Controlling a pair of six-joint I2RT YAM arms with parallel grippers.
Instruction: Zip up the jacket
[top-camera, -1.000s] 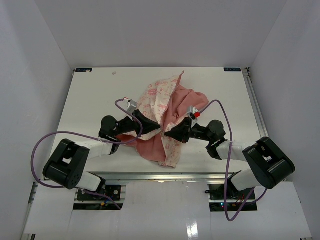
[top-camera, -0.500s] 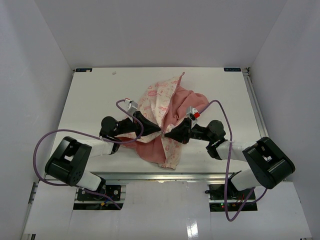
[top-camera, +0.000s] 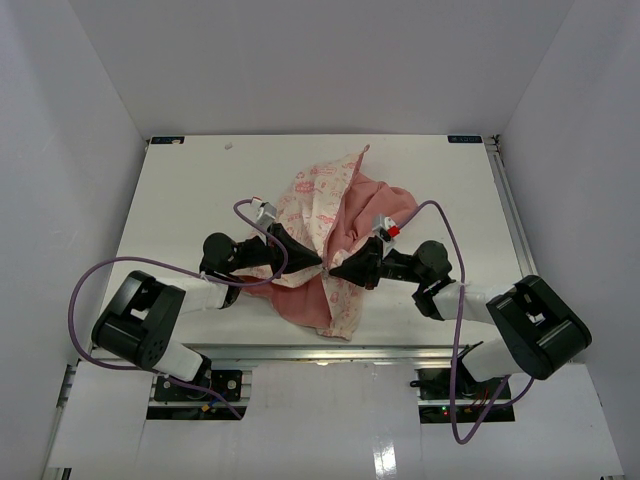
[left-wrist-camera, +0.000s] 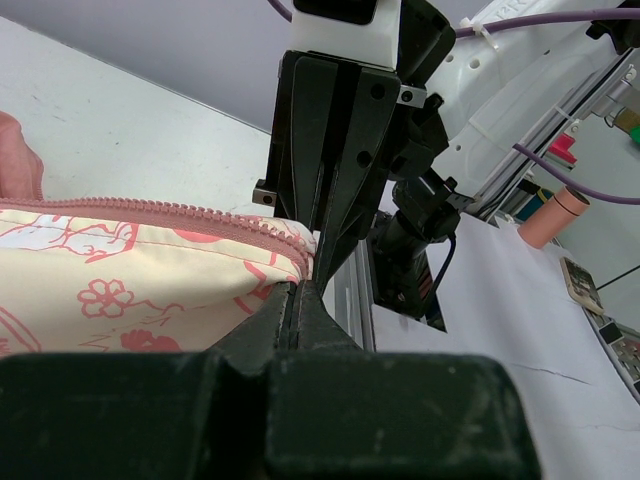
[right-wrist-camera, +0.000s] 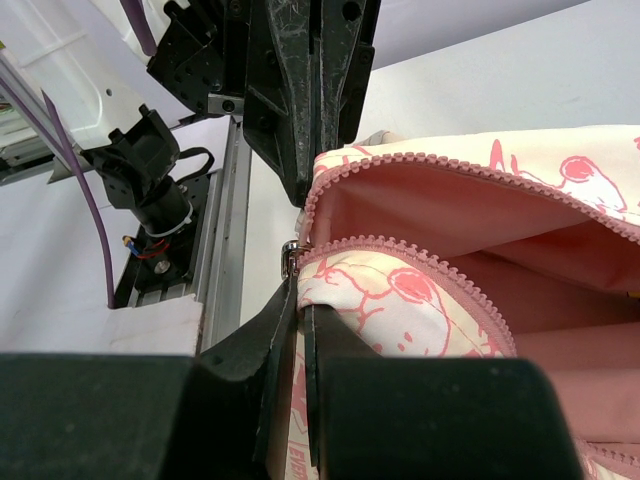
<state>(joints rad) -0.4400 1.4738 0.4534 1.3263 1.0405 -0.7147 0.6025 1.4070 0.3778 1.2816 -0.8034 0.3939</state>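
Observation:
The jacket, cream with pink print and salmon lining, lies crumpled mid-table. My left gripper and right gripper meet tip to tip over its middle. In the left wrist view my left gripper is shut on the jacket's hem just below the pink zipper strip. In the right wrist view my right gripper is shut on the other front edge, beside the metal zipper slider. The two zipper strips spread apart to the right.
The white table has walls at the back and both sides. Purple cables loop from each arm. The table's metal front rail runs just below the jacket.
Both grippers have stayed nearly in place over the jacket's middle; the cloth between them has hardly shifted.

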